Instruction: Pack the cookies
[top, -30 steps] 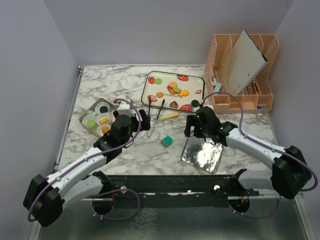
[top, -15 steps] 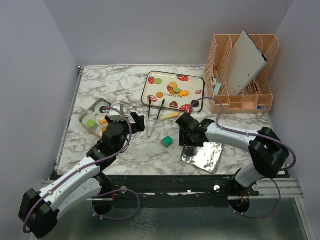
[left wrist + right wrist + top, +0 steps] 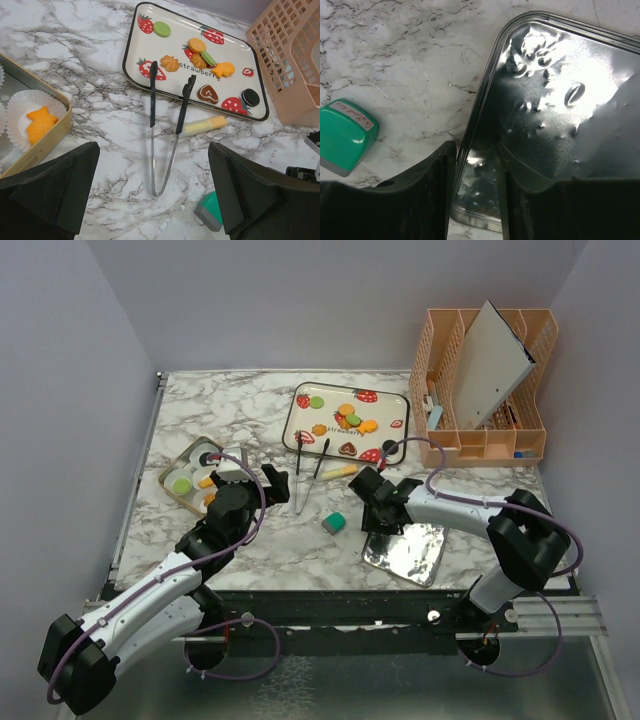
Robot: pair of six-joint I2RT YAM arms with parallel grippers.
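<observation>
Several cookies (image 3: 345, 418) lie on the strawberry-print tray (image 3: 296, 430), orange, green, brown and black; the left wrist view shows these cookies (image 3: 197, 46) on that tray (image 3: 131, 60). More sit in paper cups in the tin box (image 3: 168, 478), among them an orange one (image 3: 39, 125). My left gripper (image 3: 275, 480) (image 3: 155, 200) hangs open and empty just short of the metal tongs (image 3: 170, 150). My right gripper (image 3: 372, 528) (image 3: 477, 200) straddles the left rim of the shiny tin lid (image 3: 405, 552) (image 3: 560, 100). Its jaws are narrowed, with a gap still showing inside the rim.
A teal block (image 3: 334, 523) (image 3: 345, 135) lies between the tongs (image 3: 300, 478) and the lid. A yellow stick (image 3: 338, 471) (image 3: 202, 126) rests below the tray. A peach wire rack (image 3: 485, 390) holding a grey board stands at the back right.
My right gripper has swung left and down onto the lid's left rim, and its jaws have narrowed around it. My left arm has drawn back a little from the tongs, still open.
</observation>
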